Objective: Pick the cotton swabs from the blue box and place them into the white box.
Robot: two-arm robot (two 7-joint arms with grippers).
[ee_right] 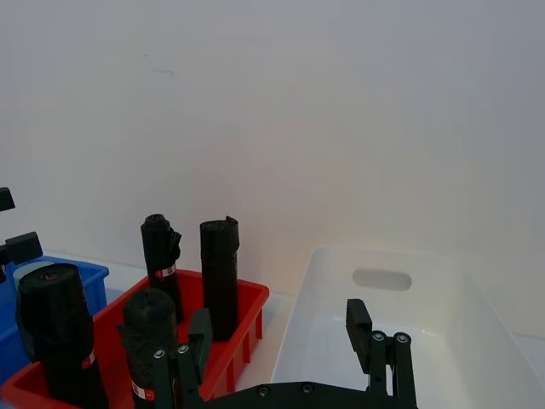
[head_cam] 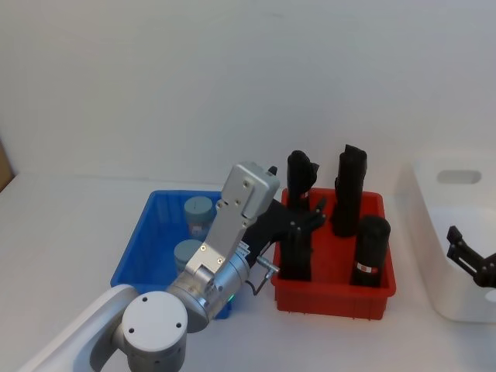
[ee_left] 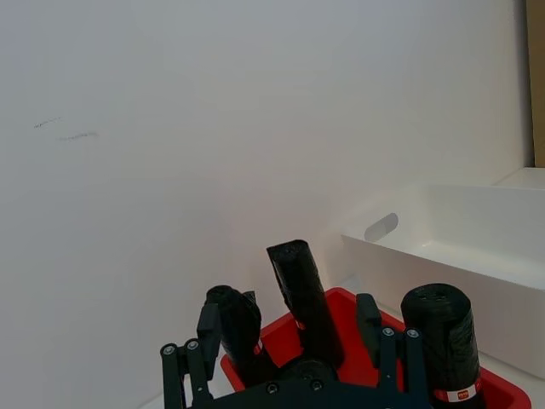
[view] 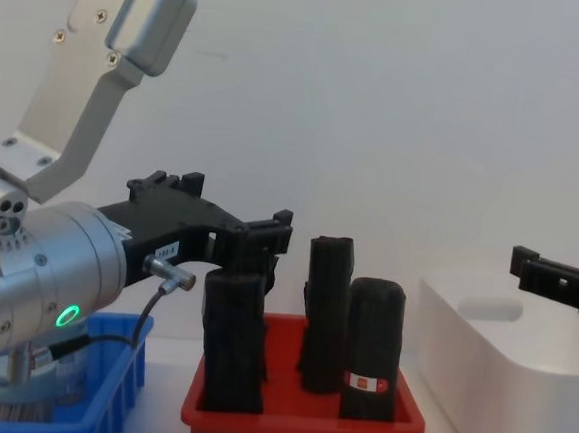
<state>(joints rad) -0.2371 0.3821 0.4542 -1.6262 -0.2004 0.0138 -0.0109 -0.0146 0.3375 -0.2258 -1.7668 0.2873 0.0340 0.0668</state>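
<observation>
Head view first: the blue box sits on the white table at the robot's left. Two tubs of cotton swabs stand upright inside it, one toward the far wall and one nearer the robot, the nearer one partly covered by the left arm.

Just beside the blue box, to its right, is a red bin with four black rolls standing on end. The left gripper hangs above the red bin's left side, over the near-left roll (so not over the swabs). Left wrist view settles its state: its fingers stand apart with nothing held between them, and the rolls and red bin show beyond.

Over to the right, the white box stands apart from the red bin, with a handle cut-out in its far wall. The right gripper hovers above the white box's open top. In the right wrist view its fingers are spread wide and carry nothing.

Chest view now: one tub shows low in the blue box behind the left arm's wrist, and the right gripper is above the white box's rim.
</observation>
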